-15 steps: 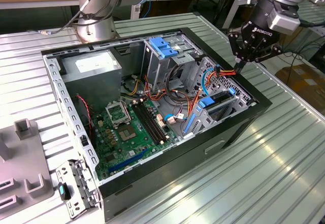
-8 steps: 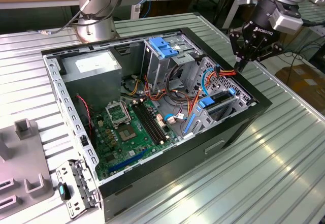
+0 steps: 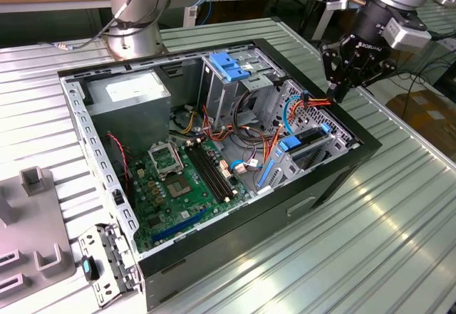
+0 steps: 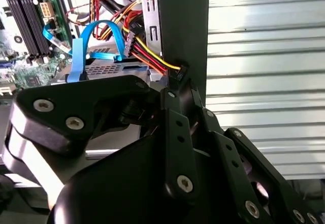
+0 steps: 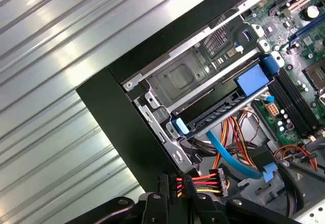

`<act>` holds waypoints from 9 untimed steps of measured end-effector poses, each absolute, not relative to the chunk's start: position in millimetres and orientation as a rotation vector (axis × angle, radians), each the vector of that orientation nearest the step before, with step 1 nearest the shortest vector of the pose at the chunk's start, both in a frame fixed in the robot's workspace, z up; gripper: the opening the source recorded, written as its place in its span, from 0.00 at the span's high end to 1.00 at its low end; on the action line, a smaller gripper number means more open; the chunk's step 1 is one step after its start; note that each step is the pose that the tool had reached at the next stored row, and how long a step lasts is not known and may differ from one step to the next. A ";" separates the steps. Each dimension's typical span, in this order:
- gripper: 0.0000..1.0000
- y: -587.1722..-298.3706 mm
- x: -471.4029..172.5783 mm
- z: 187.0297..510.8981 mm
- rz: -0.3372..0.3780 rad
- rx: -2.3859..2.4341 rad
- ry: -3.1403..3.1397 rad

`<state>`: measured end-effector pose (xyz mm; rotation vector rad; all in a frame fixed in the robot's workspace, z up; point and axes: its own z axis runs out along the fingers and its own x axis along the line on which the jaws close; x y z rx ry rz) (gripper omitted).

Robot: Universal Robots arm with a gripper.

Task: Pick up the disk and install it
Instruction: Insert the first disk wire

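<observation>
1. Exterior view: the computer case (image 3: pixel 313 193) lies open on the ribbed table (image 3: pixel 399 243). Inside it are a green circuit board (image 3: pixel 178 179), a grey power box (image 3: pixel 132 93) in the case's far corner, a metal cage (image 3: pixel 228 65) with a blue handle, and loose cabling. The disk (image 3: pixel 308 139) sits in the bay at the case's front corner, with blue rails at both ends. The gripper (image 3: pixel 338 90) hangs over the case's rim just beside that bay. It is narrowed to a point where red and yellow wires (image 3: pixel 317 102) end.
2. Second wrist view: the gripper (image 4: pixel 179 76) is pinched narrow on the power plug (image 4: pixel 175 70), just inside the case wall. A blue cable (image 4: pixel 96 36) loops near it.
3. First wrist view: the disk (image 5: pixel 216 111) stands on edge in the bay against the case's corner. The plug (image 5: pixel 200 181) is held near it but apart from it. The disk is probably dense, stiff, smooth and sensitive to shock, so it is best gripped by its long railed edges.
</observation>
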<state>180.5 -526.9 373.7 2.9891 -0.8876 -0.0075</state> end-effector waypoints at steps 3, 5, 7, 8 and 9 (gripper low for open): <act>0.75 -525.7 180.5 372.1 -0.007 2.993 -0.875; 0.75 -522.9 180.5 370.9 -0.007 2.993 -0.875; 0.75 -521.6 180.6 369.4 -0.007 2.993 -0.875; 0.75 -521.5 180.7 368.8 -0.007 2.993 -0.875; 0.75 -521.4 180.8 368.2 -0.007 2.993 -0.874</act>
